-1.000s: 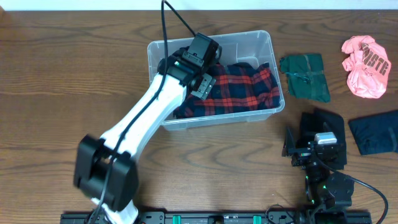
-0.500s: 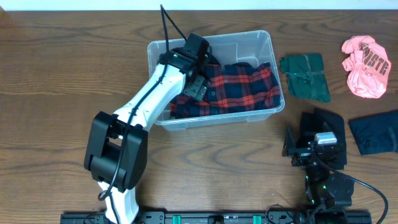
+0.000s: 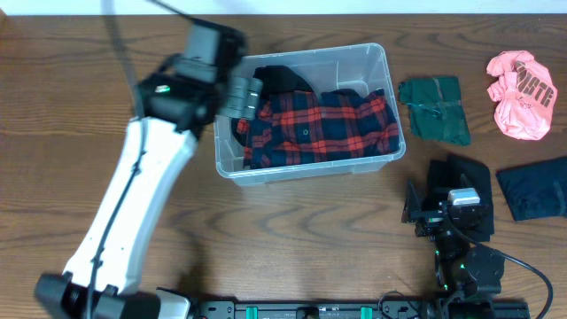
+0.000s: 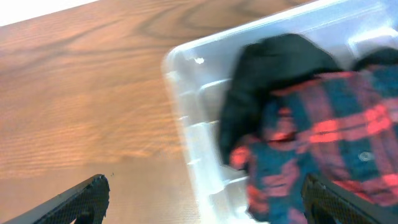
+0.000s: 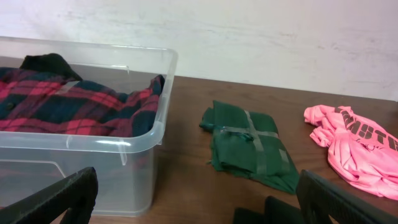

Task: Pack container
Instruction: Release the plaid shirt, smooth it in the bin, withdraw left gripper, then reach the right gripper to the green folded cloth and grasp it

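The large clear plastic rectangular container [image 3: 372, 53] with rounded corners and a rim stands on the brown wooden table [image 3: 53, 133], towards its far side and a little right of the middle, long side running left to right. Inside the container a red and navy plaid shirt [image 3: 328, 124] lies crumpled over most of the floor, and a black garment [image 3: 279, 78] shows at the container's far-left corner, partly under the plaid. The left gripper [image 3: 246, 96] hangs over the container's left wall, blurred in the overhead view. In the left wrist view its two dark fingers [image 4: 87, 196] sit at the lower corners, spread wide, with nothing between them but the container's wall and the clothes below. Just right of the container, apart from its wall, lies a folded dark green cloth [image 3: 434, 108] with a strip across it. Farther right of the container is a crumpled pink T-shirt [image 3: 521, 93] with dark lettering. Nearer the front edge than the pink T-shirt, well to the right of the container, lies a folded dark navy cloth [image 3: 536, 190]. The right gripper [image 5: 198, 186] sits low, to the front and right of the container, facing its right wall and the green cloth. Its black fingers [image 5: 62, 199] stand wide apart and hold nothing. A flat black cloth [image 3: 465, 168] lies beneath it in the overhead view.
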